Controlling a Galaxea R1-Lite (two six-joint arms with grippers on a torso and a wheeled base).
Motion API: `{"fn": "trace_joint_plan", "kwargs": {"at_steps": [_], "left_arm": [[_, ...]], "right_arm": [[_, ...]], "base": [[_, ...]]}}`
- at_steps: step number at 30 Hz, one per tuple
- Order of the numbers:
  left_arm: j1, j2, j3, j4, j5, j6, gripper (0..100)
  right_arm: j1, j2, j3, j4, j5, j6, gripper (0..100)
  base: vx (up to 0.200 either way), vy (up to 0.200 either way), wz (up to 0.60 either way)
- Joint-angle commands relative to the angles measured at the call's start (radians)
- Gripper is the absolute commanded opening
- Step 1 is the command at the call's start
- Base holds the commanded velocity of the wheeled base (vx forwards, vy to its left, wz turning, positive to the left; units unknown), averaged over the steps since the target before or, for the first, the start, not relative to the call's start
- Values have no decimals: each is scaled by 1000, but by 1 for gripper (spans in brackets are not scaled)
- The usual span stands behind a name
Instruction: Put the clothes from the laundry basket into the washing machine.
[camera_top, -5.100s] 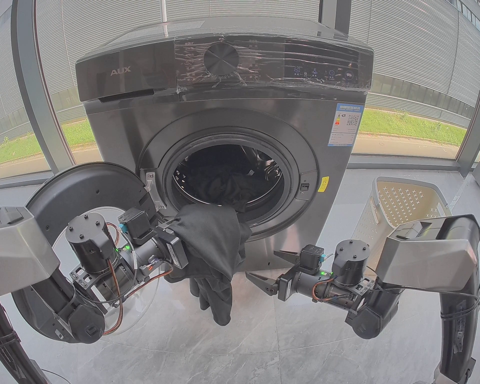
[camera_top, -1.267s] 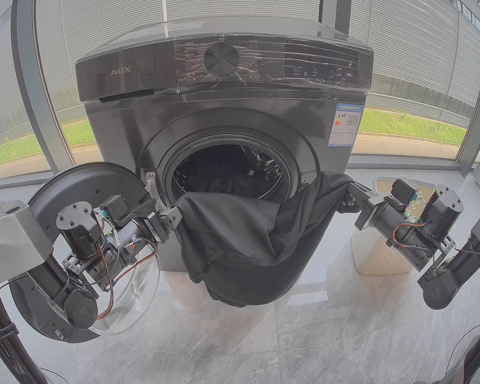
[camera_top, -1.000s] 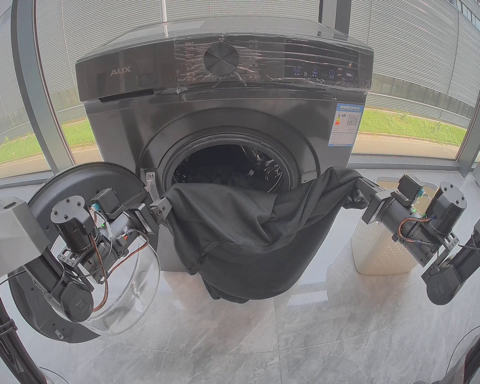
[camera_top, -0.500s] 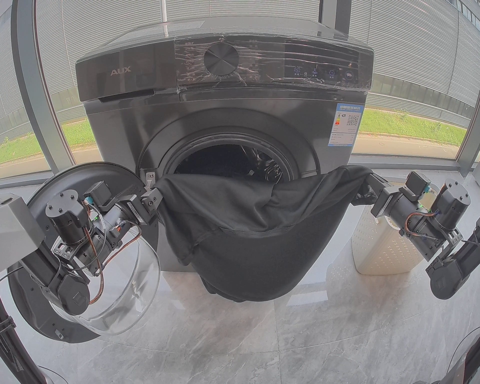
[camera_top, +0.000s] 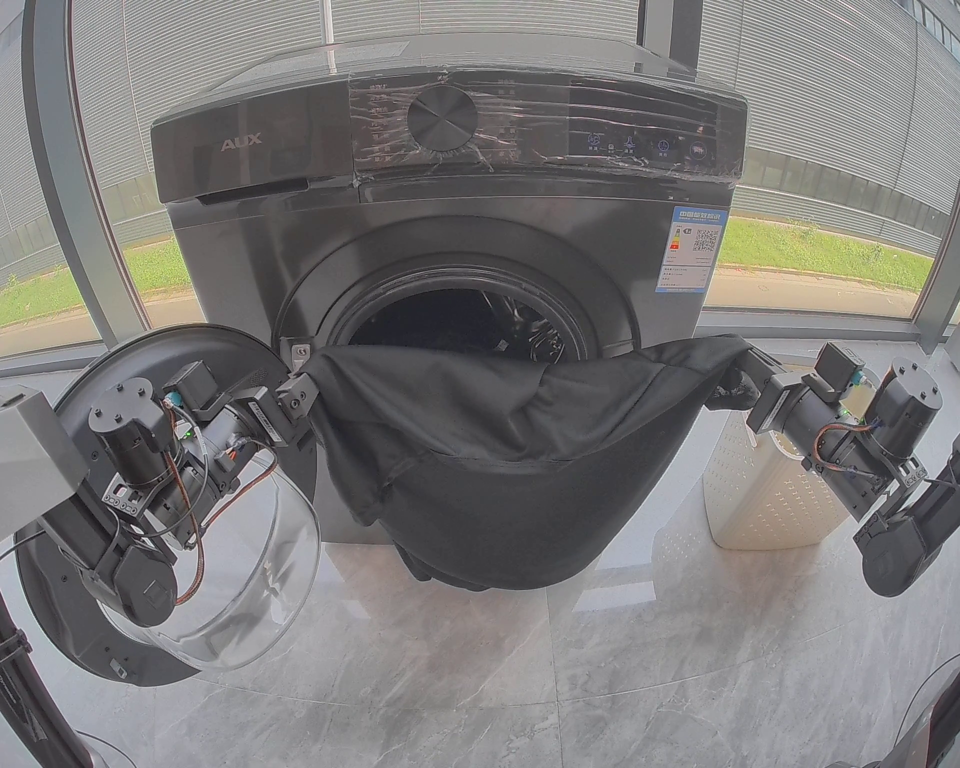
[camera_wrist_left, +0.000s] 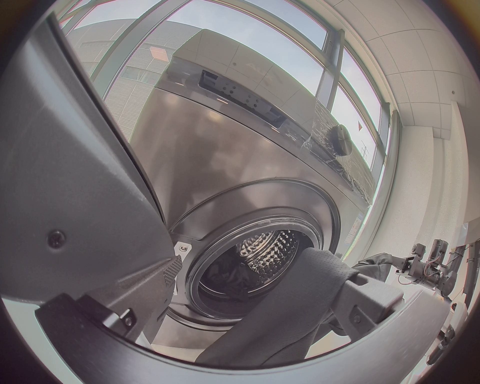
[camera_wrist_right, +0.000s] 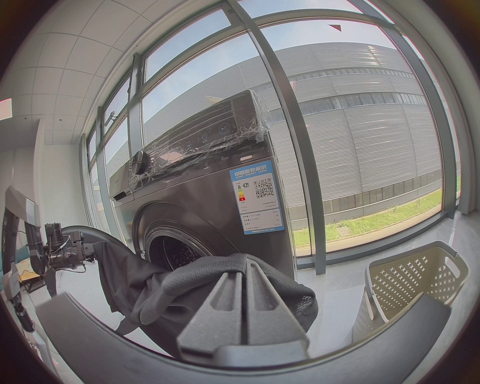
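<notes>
A black garment (camera_top: 500, 450) hangs stretched in front of the washing machine's open drum (camera_top: 460, 320). It sags down toward the floor between my two grippers. My left gripper (camera_top: 300, 385) holds its left end by the door hinge. In the left wrist view that gripper (camera_wrist_left: 265, 285) has its fingers apart, and the garment (camera_wrist_left: 295, 305) is hooked over one finger (camera_wrist_left: 370, 300). My right gripper (camera_top: 745, 375) is shut on the other end, its fingers (camera_wrist_right: 245, 300) pinching bunched cloth (camera_wrist_right: 210, 280). More dark clothes lie inside the drum (camera_wrist_left: 235, 275).
The washer door (camera_top: 150, 400) stands swung open at the left, behind my left arm. A white perforated laundry basket (camera_top: 770, 490) sits on the floor right of the machine, beneath my right gripper. Grey tiled floor (camera_top: 500, 670) lies in front.
Five seconds ago the garment hung from my left gripper alone and my right gripper was low and open. My right gripper has since taken the other end and risen, and both have spread apart.
</notes>
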Motion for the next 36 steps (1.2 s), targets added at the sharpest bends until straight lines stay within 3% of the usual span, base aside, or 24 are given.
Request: {"fn": "trace_joint_plan", "kwargs": {"at_steps": [1, 36], "left_arm": [[0, 2, 0, -1, 0, 0, 100], [14, -9, 8, -1, -3, 3, 100]], "right_arm": [[0, 3, 0, 0, 1, 0, 0], [11, 4, 2, -1, 1, 0, 0]], "base": [[0, 0, 0], [0, 0, 0]]}}
